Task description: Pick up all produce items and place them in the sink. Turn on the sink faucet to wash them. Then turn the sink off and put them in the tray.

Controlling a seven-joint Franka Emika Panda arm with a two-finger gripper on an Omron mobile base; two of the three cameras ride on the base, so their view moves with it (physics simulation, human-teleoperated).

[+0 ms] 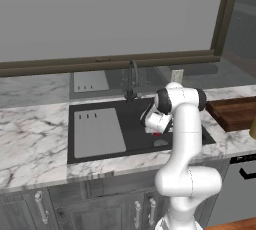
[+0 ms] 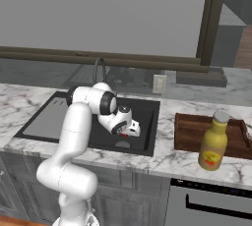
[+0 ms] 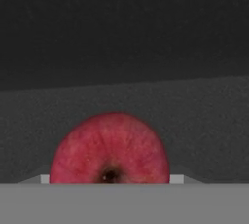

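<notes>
A glossy red apple [image 3: 110, 150], the produce item, fills the lower middle of the hand view, close against the hand, on the black floor of the sink [image 1: 135, 129]. From the base views the gripper [image 1: 156, 132] [image 2: 127, 134] reaches down into the sink's right part, and a bit of the red apple [image 1: 157, 134] [image 2: 123, 135] shows at its tip. The fingers are hidden, so how the jaws stand is unclear. The dark gooseneck sink faucet [image 1: 132, 76] [image 2: 100, 68] rises behind the basin. The reddish-brown wooden tray [image 1: 235, 113] [image 2: 189, 131] lies on the counter to the right.
A light-grey slotted panel [image 1: 97, 131] [image 2: 47, 117] covers the sink's left part. The round drain [image 1: 161, 143] [image 2: 122, 144] lies just in front of the gripper. A yellow bottle [image 2: 212, 144] stands at the tray's front edge. Marble counter surrounds the sink.
</notes>
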